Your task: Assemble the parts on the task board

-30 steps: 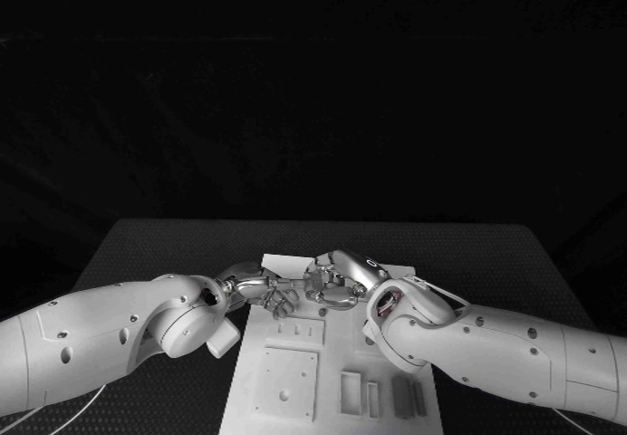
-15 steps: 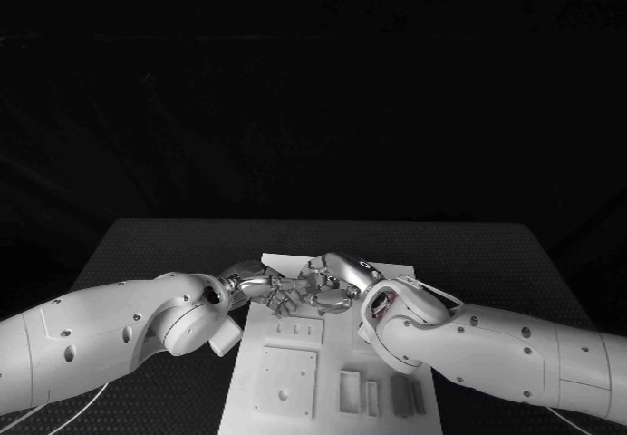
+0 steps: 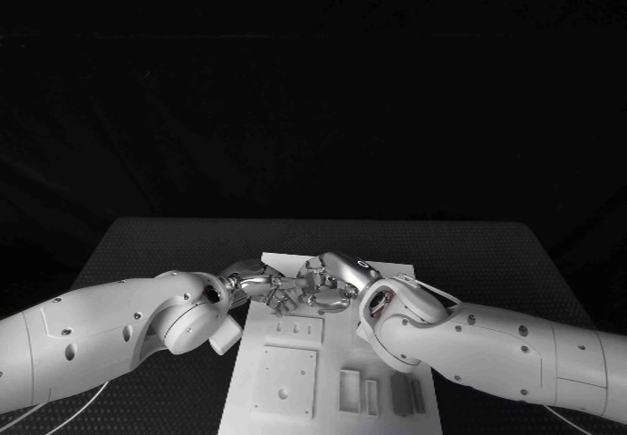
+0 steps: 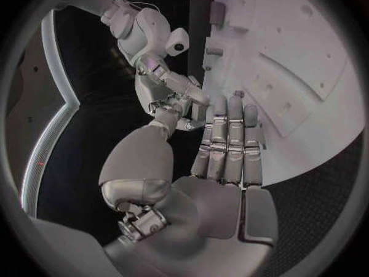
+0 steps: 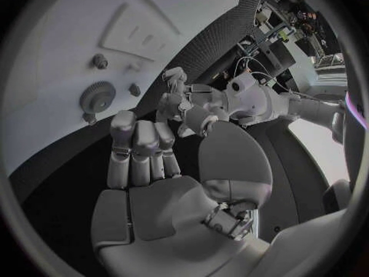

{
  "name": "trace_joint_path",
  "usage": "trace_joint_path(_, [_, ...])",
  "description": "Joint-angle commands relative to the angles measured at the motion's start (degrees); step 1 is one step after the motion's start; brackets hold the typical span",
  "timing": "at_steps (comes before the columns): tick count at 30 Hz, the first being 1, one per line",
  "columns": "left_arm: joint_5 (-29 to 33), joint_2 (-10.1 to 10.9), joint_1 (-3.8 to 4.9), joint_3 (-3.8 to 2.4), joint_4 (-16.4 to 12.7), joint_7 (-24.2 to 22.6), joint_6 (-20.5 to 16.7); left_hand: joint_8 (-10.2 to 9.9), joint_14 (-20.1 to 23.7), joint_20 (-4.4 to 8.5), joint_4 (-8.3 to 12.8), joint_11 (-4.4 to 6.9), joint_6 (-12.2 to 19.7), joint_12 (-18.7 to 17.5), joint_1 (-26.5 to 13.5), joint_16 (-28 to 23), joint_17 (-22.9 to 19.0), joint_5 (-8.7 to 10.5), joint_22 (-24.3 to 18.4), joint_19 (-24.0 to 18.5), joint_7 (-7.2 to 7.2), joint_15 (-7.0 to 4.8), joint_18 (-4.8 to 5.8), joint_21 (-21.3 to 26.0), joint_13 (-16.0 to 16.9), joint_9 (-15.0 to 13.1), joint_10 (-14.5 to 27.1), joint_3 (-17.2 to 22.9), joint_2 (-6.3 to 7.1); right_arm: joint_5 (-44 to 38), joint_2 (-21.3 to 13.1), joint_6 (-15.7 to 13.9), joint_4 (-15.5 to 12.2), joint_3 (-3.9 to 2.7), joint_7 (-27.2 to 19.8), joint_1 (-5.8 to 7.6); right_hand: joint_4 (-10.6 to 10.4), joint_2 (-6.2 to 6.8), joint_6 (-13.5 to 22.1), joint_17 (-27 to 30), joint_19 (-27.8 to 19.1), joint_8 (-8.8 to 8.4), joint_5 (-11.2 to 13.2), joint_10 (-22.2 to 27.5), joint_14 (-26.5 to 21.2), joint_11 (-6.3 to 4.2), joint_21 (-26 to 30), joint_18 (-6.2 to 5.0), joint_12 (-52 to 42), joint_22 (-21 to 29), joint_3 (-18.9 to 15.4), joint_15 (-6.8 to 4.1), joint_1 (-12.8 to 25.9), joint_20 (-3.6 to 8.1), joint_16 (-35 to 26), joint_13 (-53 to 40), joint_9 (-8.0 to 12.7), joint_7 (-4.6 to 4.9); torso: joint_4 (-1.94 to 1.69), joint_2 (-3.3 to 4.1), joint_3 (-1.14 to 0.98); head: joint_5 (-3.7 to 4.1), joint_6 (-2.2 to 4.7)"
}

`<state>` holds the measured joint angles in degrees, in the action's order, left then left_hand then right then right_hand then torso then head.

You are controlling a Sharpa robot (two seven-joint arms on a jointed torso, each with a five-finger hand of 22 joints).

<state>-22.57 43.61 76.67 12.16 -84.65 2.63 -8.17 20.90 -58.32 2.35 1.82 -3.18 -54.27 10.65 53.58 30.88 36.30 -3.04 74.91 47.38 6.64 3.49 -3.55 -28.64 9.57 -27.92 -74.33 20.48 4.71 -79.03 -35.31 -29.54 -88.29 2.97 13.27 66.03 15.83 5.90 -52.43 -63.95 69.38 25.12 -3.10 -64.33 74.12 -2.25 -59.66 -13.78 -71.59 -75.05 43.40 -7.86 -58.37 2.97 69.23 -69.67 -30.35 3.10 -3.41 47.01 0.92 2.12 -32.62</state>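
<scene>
The white task board (image 3: 290, 385) lies lengthwise in the middle of the table. Both hands meet over its far end. My left hand (image 3: 259, 286) comes in from the left with its fingers (image 4: 229, 138) stretched side by side, and I see nothing in the palm. My right hand (image 3: 334, 281) faces it, fingertips nearly touching; its fingers (image 5: 141, 146) are lightly bent and a small grey block shows in them. On the board (image 5: 54, 49) near the hands lie a small gear (image 5: 98, 96) and a peg (image 5: 99, 60).
The near half of the board carries a square plate (image 3: 285, 379) and several upright slot blocks (image 3: 379, 395). Black table (image 3: 144, 254) surrounds the board on both sides. Both white forearms cross the table's near corners.
My right hand has shifted a little to the left, closing on the left hand. The left hand has stayed in place.
</scene>
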Motion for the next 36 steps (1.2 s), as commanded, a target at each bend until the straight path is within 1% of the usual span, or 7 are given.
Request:
trace_joint_path(1, [0.1,-0.3,0.12,-0.08,-0.2,-0.8,0.6,-0.3,0.0,0.17,0.9,0.00,-0.7,0.2,0.7,0.3,0.1,0.15,1.2,-0.3,0.01,-0.37,-0.89,-0.4,0.2,0.0,-0.4,0.1,-1.02,0.0,0.4,1.2,0.1,0.09,-0.4,-0.03,0.2,0.15,-8.9,0.0,0.1,0.15,0.3,0.2,0.1,-0.25,-0.2,-1.22,0.3,-0.2,0.1,-0.47,0.1,0.12,-0.3,0.0,0.0,0.53,-0.02,-0.02,0.03,0.07,0.01])
trace_joint_path(10, [0.0,-0.5,0.13,-0.09,-0.2,-0.5,0.7,-0.8,-0.4,0.29,5.7,0.25,-1.9,0.2,3.8,0.4,0.3,-0.22,1.0,-0.3,-0.24,-0.49,-0.58,-0.9,1.0,0.2,-1.0,0.9,-3.23,0.0,0.7,1.6,0.4,0.25,-0.4,-0.03,0.2,0.19,-8.9,0.0,0.1,0.16,0.3,0.2,0.1,-0.24,-0.2,-1.22,0.3,-0.2,0.2,-0.46,0.1,0.11,-0.3,0.0,0.0,0.54,-0.04,0.01,0.05,0.11,-0.15])
trace_joint_path(14, [0.0,-0.5,0.14,-0.09,-0.2,-0.5,0.5,-1.0,-0.7,0.36,8.1,0.47,-2.6,0.2,4.7,0.5,0.3,-1.37,1.0,-0.2,-0.42,-0.56,-0.41,-1.2,1.4,0.3,-1.5,2.3,-4.60,0.0,0.8,1.9,0.5,0.30,-0.4,-0.03,0.2,0.21,-8.9,0.0,0.1,0.16,0.3,0.2,0.1,-0.24,-0.2,-1.22,0.3,-0.2,0.2,-0.46,0.1,0.10,-0.3,0.0,0.0,0.54,0.00,-0.01,0.06,0.07,-0.19])
trace_joint_path(15, [0.0,-0.5,0.15,-0.09,-0.2,-0.5,0.5,-1.1,-0.8,0.41,8.4,0.55,-3.0,0.2,5.3,0.5,0.4,-0.35,0.9,0.0,-0.51,-0.60,-0.36,-1.3,1.6,0.3,-1.7,4.1,-4.45,0.0,0.8,2.0,0.5,0.31,-0.4,-0.03,0.2,0.21,-8.9,0.0,0.1,0.16,0.3,0.2,0.1,-0.24,-0.2,-1.22,0.3,-0.2,0.2,-0.46,0.1,0.10,-0.3,0.0,0.0,0.54,0.01,0.00,0.06,0.07,-0.19])
trace_joint_path(21, [-0.1,-0.4,0.15,-0.09,-0.2,-0.5,0.4,-1.3,-1.1,0.52,9.3,0.79,-3.9,0.2,5.5,0.8,0.5,-0.37,1.0,0.2,-0.77,-0.71,-0.17,-1.8,2.1,0.3,-2.3,7.7,-5.29,0.0,0.7,2.3,0.7,0.33,-0.3,-0.03,0.2,0.23,-8.9,0.0,0.1,0.16,0.3,0.2,0.1,-0.24,-0.2,-1.21,0.3,-0.1,0.3,-0.45,0.1,0.09,-0.3,0.1,0.0,0.54,-0.01,-0.02,0.01,0.11,-0.17])
trace_joint_path(33, [0.0,-0.3,0.15,-0.08,0.0,-0.7,-0.5,-1.2,-1.4,0.76,10.4,1.14,-4.8,0.3,3.9,1.3,1.0,-0.40,1.1,0.3,-1.06,-0.94,0.03,-2.4,2.8,0.0,-3.0,9.6,-7.54,1.2,0.5,2.7,0.7,0.42,-0.8,-0.03,0.2,0.40,-8.8,0.0,0.0,0.12,0.3,0.8,0.0,-0.22,-0.2,-1.22,0.8,-0.1,0.4,-0.43,0.2,0.06,-0.3,0.5,0.0,0.57,0.02,-0.01,-0.02,0.04,-0.21])
trace_joint_path(36, [0.2,-0.3,0.15,-0.08,0.0,-0.7,-0.6,-1.2,-1.5,0.84,10.7,1.21,-5.0,0.3,3.5,1.4,1.1,0.03,1.1,0.2,-1.15,-1.01,0.05,-2.6,2.9,-0.1,-3.1,11.1,-7.49,1.4,0.5,2.6,0.7,0.43,-1.1,-0.03,0.1,0.74,-8.6,0.0,0.0,0.01,0.3,1.7,0.0,-0.14,-0.1,-1.22,1.6,-0.1,0.6,-0.36,0.2,-0.01,-0.4,1.2,0.0,0.66,0.04,-0.03,0.01,0.07,-0.28])
